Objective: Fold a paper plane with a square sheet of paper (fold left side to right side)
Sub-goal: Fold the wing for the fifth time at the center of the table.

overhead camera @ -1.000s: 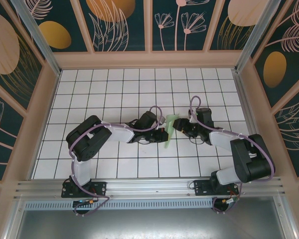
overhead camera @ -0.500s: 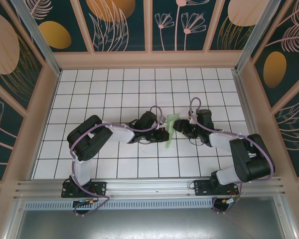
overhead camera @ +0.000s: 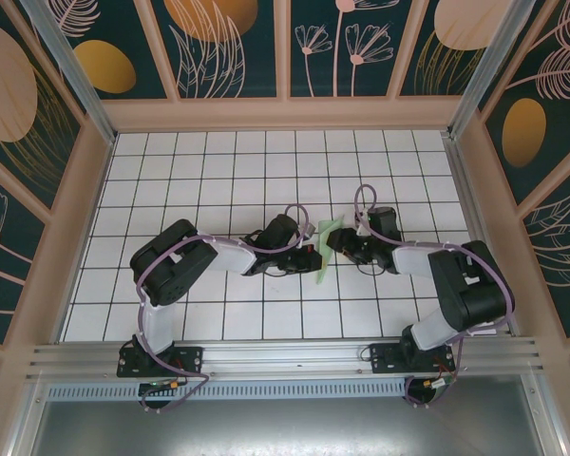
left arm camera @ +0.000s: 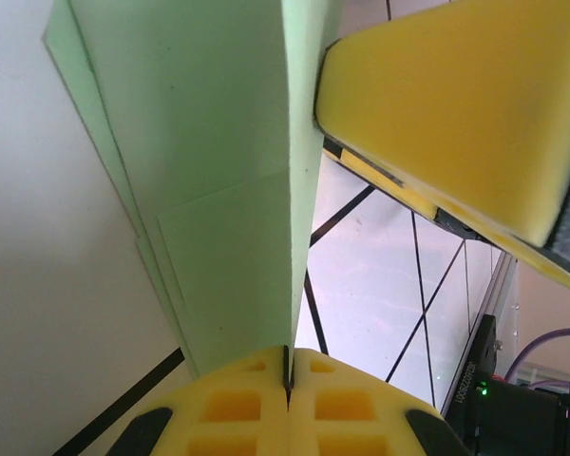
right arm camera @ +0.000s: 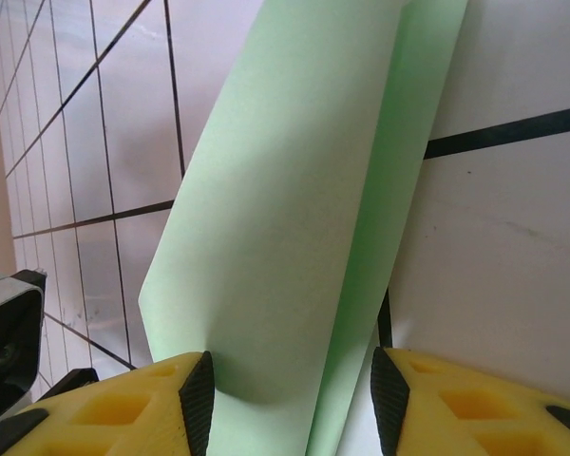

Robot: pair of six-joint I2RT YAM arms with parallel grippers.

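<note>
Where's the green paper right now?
In the top view, the folded green paper is mid-table between the arms. It is clamped by the left gripper, and the right gripper is open around its far end.

Black joint housings and white link covers are seen on the left arm (overhead camera: 233, 255) and the right arm (overhead camera: 420, 258). Purple cables (overhead camera: 359, 201) are looped along both. Black base plates (overhead camera: 157, 359) are fitted. Yellow pads with recessed pockets are carried by the left end effector (left arm camera: 288, 366) and the right end effector (right arm camera: 290, 380).
</note>
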